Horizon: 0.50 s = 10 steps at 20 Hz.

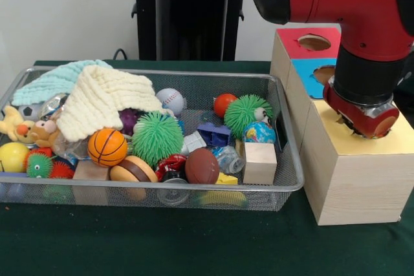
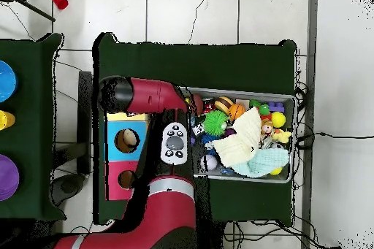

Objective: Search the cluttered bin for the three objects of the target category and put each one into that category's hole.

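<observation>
The wire mesh bin [image 1: 284, 182] sits left of three wood boxes and is full of toys; it also shows in the overhead view [image 2: 286, 177]. No spotted white bundle shows clearly among the clutter. The largest box [image 1: 352, 179] has a yellow top. My arm's wrist stands right over it and covers most of its hole; only a dark ragged edge [image 1: 341, 121] shows. My gripper [image 1: 361, 126] points down at that hole and is hidden by the wrist. In the overhead view the arm [image 2: 150, 94] covers the yellow box.
The blue-surround box [image 1: 309, 79] and the red-surround box [image 1: 314, 43] stand behind the yellow one. In the bin lie a cream knitted cloth [image 1: 103, 98], a green spiky ball [image 1: 157, 137], a small basketball [image 1: 107, 147], a globe ball [image 1: 259, 132] and a wood block [image 1: 260, 161].
</observation>
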Tool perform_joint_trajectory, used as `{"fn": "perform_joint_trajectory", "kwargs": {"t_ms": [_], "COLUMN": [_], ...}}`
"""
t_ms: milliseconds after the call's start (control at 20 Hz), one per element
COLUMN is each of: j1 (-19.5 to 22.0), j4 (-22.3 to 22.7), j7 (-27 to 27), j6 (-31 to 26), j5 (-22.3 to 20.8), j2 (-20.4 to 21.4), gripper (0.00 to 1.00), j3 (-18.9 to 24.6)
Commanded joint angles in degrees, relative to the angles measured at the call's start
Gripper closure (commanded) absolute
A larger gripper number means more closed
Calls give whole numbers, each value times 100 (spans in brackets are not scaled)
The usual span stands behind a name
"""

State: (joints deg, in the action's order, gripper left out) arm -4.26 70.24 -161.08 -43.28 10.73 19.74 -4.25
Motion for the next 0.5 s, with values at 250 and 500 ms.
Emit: {"fn": "perform_joint_trajectory", "kwargs": {"t_ms": [250,500], "j1": [258,410], "j4": [4,64], "j7": [404,399], "j6": [-614,-471], "j5": [-818,-726], "j2": [343,398], "gripper": [100,100], "j3": [-499,-237]}}
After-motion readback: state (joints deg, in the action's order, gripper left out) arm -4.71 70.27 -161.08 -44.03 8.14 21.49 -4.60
